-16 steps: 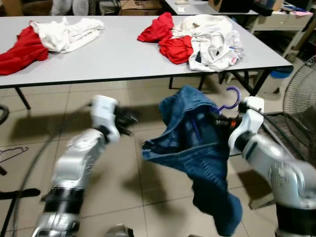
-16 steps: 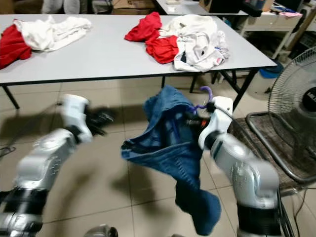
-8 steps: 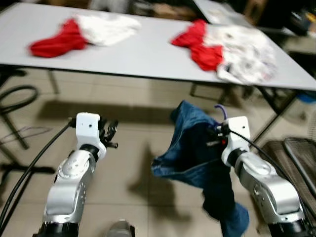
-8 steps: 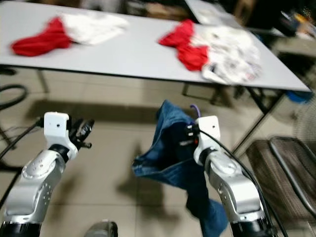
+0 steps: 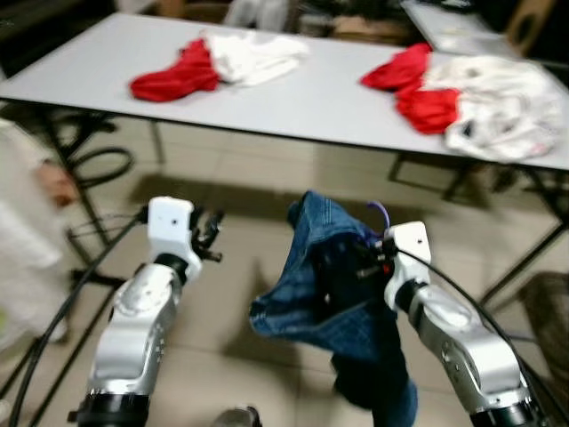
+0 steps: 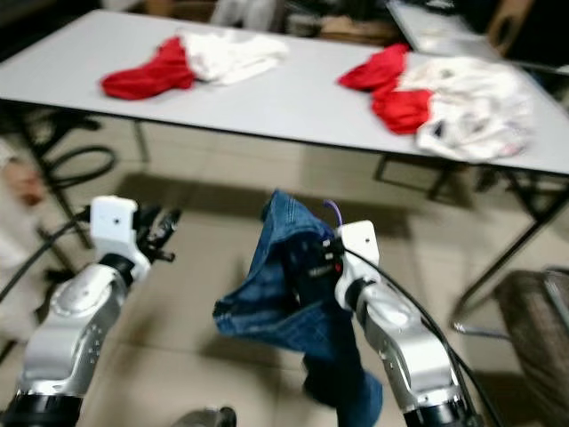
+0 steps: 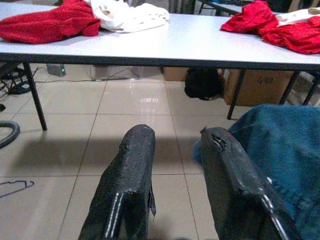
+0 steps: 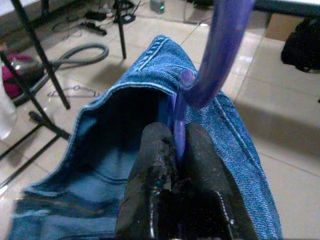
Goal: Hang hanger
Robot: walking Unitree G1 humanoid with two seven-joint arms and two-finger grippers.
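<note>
A purple plastic hanger (image 8: 218, 55) carries blue jeans (image 5: 333, 294), which droop toward the tiled floor. My right gripper (image 8: 176, 137) is shut on the hanger's neck just below the hook (image 5: 381, 213), and the denim waistband wraps around the fingers. My left gripper (image 7: 177, 142) is held up to the left of the jeans, its two black fingers (image 7: 135, 165) a little apart with nothing between them. In the head views the left gripper (image 5: 209, 240) stands clear of the denim.
A long grey table (image 5: 302, 98) stands ahead with red and white clothes (image 5: 213, 64) at the left and another pile (image 5: 471, 93) at the right. A person in white (image 5: 27, 231) is at the far left. Black stand legs and a hose (image 5: 93, 165) lie on the floor left.
The camera has swung left, so the table and clothes sit further right and the person has come into view. Both arms have moved, the right still holding the hanger.
</note>
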